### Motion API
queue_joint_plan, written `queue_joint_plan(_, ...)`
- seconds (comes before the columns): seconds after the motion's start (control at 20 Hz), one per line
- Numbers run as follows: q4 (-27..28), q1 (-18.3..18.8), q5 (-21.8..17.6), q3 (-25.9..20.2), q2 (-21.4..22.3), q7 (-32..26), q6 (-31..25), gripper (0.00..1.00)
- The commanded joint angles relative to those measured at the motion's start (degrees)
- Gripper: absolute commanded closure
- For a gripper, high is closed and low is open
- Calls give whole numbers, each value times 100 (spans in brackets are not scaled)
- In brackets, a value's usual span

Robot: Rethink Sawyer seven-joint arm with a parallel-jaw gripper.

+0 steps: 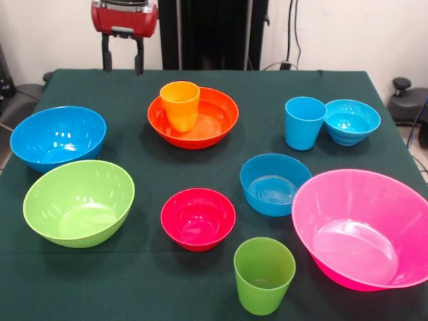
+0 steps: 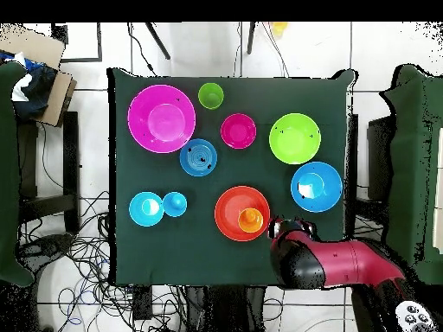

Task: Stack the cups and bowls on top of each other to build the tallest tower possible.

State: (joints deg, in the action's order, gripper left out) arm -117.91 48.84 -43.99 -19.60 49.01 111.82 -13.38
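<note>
Nearest the front camera stands the green cup (image 1: 263,275), glossy and tapered, beside the large pink bowl (image 1: 364,227), which the right edge cuts off. Behind them sit the red bowl (image 1: 198,219), lime bowl (image 1: 79,202) and 2 blue bowls. Farther back, the orange cup (image 1: 180,105) stands inside the orange bowl (image 1: 215,124). Farthest, the gripper (image 1: 122,63) hangs empty, fingers apart; overhead, it shows beside the orange bowl.

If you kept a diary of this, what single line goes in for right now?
stage: start | gripper: open, empty, raised at table's far edge | orange cup: standing in orange bowl | other cups and bowls: apart, unstacked
</note>
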Motion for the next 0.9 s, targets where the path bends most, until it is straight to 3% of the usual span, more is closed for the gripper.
queue_joint_plan(0.05,154,-172,738,148,-85,74,-1636,0)
queue_joint_plan(0.9,70,-151,768,207,-21,33,-1562,0)
